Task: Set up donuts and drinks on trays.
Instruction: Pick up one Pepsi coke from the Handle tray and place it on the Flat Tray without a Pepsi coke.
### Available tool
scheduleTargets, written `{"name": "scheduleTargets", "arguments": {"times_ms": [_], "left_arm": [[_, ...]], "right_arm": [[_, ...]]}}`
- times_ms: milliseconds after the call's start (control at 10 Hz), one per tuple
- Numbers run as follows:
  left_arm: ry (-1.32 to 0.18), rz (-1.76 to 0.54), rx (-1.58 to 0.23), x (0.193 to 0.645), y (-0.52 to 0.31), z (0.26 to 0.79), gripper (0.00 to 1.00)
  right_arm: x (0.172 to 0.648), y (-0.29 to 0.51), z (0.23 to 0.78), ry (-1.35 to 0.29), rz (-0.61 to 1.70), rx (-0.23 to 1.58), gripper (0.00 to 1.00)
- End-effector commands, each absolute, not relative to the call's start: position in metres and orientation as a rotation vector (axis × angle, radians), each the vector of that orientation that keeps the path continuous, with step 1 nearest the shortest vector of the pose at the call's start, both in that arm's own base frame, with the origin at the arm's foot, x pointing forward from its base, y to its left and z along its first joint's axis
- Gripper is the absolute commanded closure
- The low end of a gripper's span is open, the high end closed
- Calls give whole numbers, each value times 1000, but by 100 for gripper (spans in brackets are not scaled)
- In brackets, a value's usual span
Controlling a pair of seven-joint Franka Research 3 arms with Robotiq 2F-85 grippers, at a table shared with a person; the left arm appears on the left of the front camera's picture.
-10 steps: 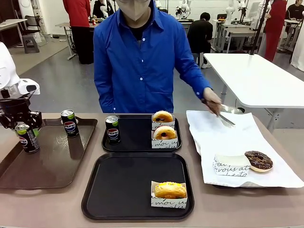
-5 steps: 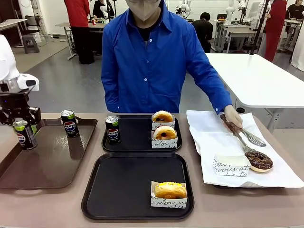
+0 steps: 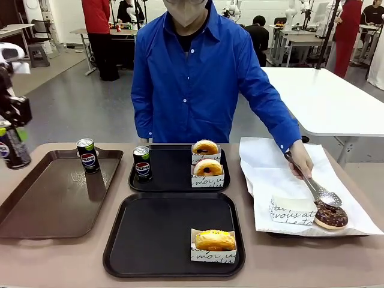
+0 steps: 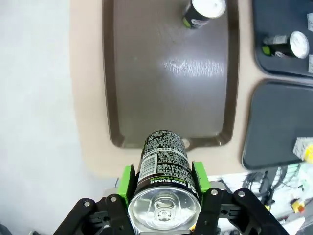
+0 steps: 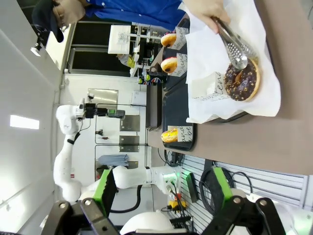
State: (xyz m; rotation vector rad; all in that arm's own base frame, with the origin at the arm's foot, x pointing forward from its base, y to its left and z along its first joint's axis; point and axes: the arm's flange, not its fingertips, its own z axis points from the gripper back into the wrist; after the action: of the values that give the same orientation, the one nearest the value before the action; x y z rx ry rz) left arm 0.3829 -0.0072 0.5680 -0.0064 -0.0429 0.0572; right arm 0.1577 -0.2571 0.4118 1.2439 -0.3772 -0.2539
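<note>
Tan table, person in blue across it. Held can reads "ZERO SUGAR", black with green band and silver top, pinched between the left gripper's green pads, up in the air at the brown tray's left end. One Pepsi can stands on that tray, another Pepsi can on the far black tray beside two glazed donuts. Third donut sits on the near black tray. Right gripper is spread, holding nothing.
</note>
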Motion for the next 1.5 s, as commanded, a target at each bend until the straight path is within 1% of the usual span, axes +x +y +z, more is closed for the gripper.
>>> {"name": "scheduleTargets", "arguments": {"times_ms": [0,100,200,500,600,700,800,1000,1200,1400], "left_arm": [[-58,74,-46,377,-3,577,61],[-96,130,-26,376,7,580,61],[-46,61,-14,370,-6,579,61],[-46,61,-14,370,-6,579,61],[-43,72,-12,369,-4,577,42],[-43,-66,-34,363,-17,568,42],[-34,-135,-17,360,-40,561,42],[-52,-291,-51,353,-88,562,42],[-65,-398,-74,339,-130,559,42],[-29,-487,-59,333,-172,550,42]], "right_arm": [[156,-257,413,-393,-242,1255,0],[156,-257,413,-393,-242,1255,0],[156,-257,413,-393,-242,1255,0],[156,-257,413,-393,-242,1255,0],[156,-257,413,-393,-242,1255,0],[156,-257,413,-393,-242,1255,0],[156,-257,413,-393,-242,1255,0],[156,-257,413,-393,-242,1255,0],[156,-257,413,-393,-242,1255,0],[156,-257,413,-393,-242,1255,0]]}}
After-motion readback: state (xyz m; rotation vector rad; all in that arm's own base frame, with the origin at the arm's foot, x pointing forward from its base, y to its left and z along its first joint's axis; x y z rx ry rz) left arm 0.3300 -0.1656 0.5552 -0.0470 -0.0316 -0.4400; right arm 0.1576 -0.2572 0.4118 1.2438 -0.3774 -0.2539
